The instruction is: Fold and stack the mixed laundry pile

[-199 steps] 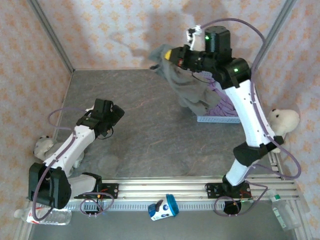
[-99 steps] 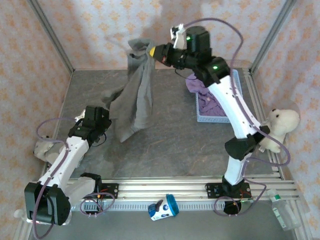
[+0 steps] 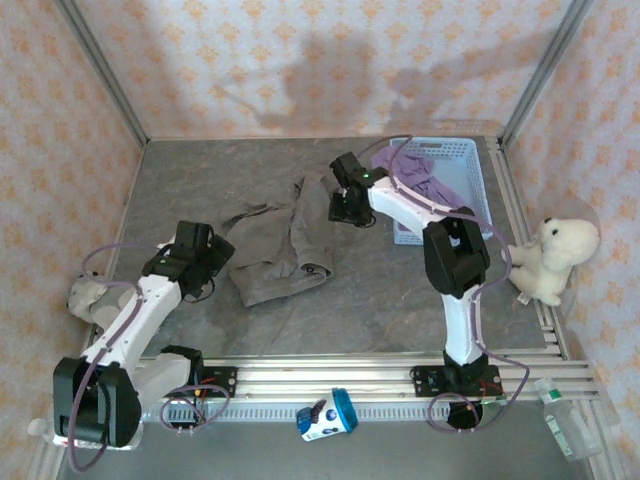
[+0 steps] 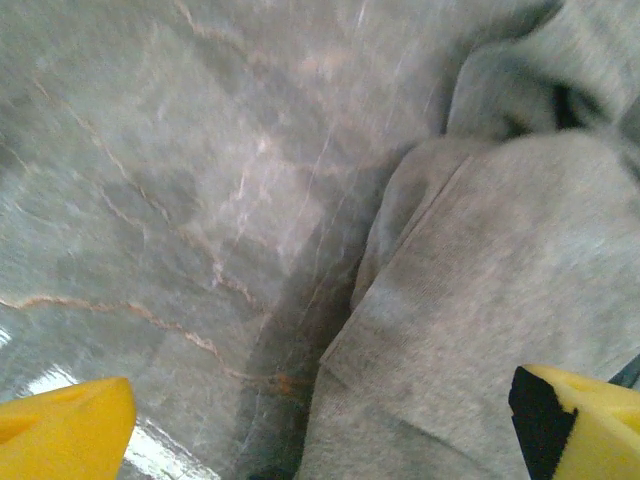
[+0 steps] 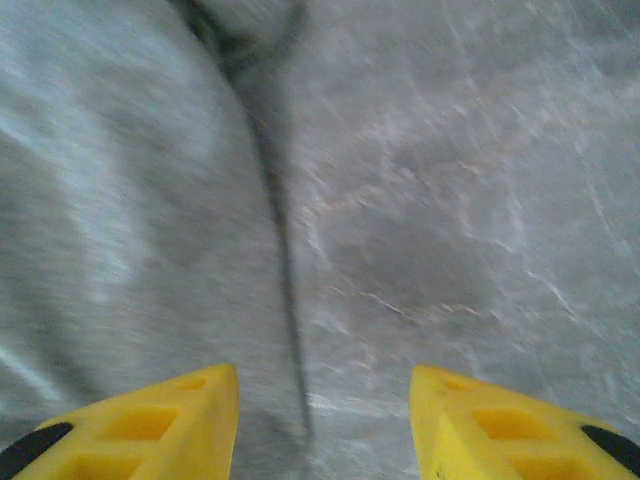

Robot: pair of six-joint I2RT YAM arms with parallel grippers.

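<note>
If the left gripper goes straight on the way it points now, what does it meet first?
The left gripper would most likely meet the edge of the grey garment, which lies on the table just ahead of its open fingers. Depth is unclear.

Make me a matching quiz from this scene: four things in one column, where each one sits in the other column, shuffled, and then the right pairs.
Things:
1. grey garment
2. purple T-shirt
3. large white plush toy
4. blue and white cup

Places:
A. just beyond the right edge of the table
B. lying crumpled on the table
C. in the light blue basket, spilling over its rim
D. tipped over at the near edge

Pairs: 1-B, 2-C, 3-A, 4-D
</note>
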